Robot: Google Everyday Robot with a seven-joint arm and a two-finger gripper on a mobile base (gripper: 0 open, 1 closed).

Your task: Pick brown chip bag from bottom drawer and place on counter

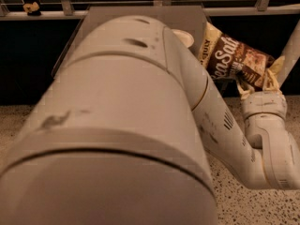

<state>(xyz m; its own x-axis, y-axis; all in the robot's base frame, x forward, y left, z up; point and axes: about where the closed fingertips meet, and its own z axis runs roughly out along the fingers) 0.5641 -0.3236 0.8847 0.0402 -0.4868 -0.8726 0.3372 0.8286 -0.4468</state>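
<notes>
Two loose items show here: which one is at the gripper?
The brown chip bag lettered Sea Salt, held by the gripper. The small yellowish object sits far off on the top-left rail.

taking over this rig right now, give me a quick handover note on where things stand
The tool is at the right of the view, shut on the right end of the brown chip bag.
The bag is held tilted in the air, just off the right edge of the counter, and is not resting on it.
The bottom drawer is hidden behind the arm, so its state is unknown.
Done: the bag is out of the drawer and grasped.
Left: carry it over the counter, set it down and release.
</notes>
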